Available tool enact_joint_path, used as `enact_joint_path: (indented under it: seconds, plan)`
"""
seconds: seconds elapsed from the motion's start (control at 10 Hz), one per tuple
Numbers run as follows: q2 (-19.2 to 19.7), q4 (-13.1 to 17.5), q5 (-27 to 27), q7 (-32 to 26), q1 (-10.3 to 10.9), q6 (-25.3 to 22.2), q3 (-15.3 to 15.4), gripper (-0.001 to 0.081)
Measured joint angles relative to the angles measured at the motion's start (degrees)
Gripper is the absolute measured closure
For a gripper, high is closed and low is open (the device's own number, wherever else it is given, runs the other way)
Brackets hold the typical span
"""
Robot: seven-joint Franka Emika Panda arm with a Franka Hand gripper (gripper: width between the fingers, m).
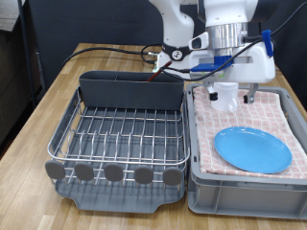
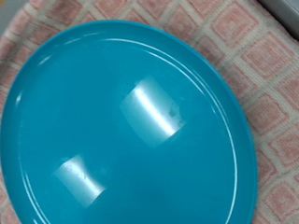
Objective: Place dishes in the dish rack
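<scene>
A round light-blue plate [image 1: 252, 149] lies flat on the pink checked cloth in the grey bin [image 1: 245, 187] at the exterior view's right. It fills the wrist view [image 2: 121, 121], where no fingers show. My gripper [image 1: 238, 94] hangs over the back of the bin, above and behind the plate and clear of it. A white cylinder, likely the mug [image 1: 224, 93], shows just under the hand. The dish rack [image 1: 120, 134] stands at the left with its wire grid bare. A slim reddish thing, likely the spoon [image 1: 156, 61], sticks up at the rack's back compartment.
The rack and bin stand side by side on a wooden table [image 1: 34, 125]. Black cables [image 1: 106, 50] run across the table behind the rack. The rack's tall grey back compartment [image 1: 129, 91] rises close to the bin's left wall.
</scene>
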Motion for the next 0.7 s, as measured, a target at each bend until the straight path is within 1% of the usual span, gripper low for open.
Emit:
enact_joint_path:
  seconds: [0.3, 0.5, 0.7]
  plan:
    - [2.38, -0.04, 12.53, -11.79, -0.19, 1.22, 1.41, 0.0004]
    - [4.03, 0.12, 18.27, -17.08, -0.3, 2.58, 2.72, 0.0004]
    - [5.73, 0.71, 22.7, -21.08, -0.45, 4.03, 4.15, 0.0004]
